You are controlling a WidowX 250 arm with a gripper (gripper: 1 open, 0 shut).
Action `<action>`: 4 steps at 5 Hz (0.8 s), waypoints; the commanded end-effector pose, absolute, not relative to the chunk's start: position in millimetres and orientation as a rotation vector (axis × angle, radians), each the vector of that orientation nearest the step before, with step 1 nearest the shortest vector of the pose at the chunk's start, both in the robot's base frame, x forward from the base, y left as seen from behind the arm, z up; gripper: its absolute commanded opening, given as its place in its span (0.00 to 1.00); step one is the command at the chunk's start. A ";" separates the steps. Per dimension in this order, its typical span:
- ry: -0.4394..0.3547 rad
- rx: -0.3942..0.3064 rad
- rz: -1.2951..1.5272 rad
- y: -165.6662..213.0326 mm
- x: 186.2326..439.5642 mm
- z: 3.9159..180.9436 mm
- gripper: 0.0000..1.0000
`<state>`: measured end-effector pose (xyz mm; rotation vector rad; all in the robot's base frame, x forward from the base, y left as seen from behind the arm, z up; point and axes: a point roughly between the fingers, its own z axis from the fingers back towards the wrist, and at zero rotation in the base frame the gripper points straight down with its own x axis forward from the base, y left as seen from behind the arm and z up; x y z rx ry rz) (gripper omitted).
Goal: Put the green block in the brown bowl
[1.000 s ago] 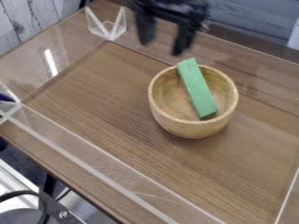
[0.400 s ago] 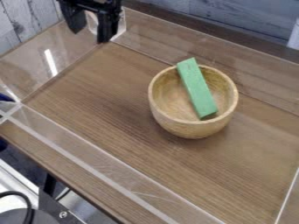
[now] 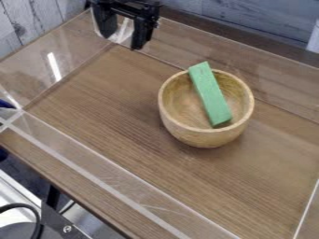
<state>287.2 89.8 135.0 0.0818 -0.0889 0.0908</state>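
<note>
The green block (image 3: 210, 93) lies inside the brown bowl (image 3: 187, 129), leaning with its far end up on the back rim. The bowl stands right of the middle of the wooden tabletop. My gripper (image 3: 125, 31) hangs at the top left of the view, well apart from the bowl, its dark fingers spread open with nothing between them.
Clear acrylic walls (image 3: 75, 159) fence the wooden table (image 3: 100, 103) on all sides. A clear bracket sits at the back wall behind the gripper. The table's front edge drops off at the bottom left, where cables (image 3: 25, 219) show.
The gripper swung from above the bowl's back to the far top left, then came back slightly right. Bowl and block have not moved.
</note>
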 end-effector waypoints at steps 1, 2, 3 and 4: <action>-0.179 0.056 0.148 101.9 282.7 153.8 1.00; -0.169 0.077 0.156 115.8 275.8 152.3 1.00; -0.163 0.102 0.156 128.6 274.0 148.6 1.00; -0.183 0.068 0.108 124.5 296.6 139.5 1.00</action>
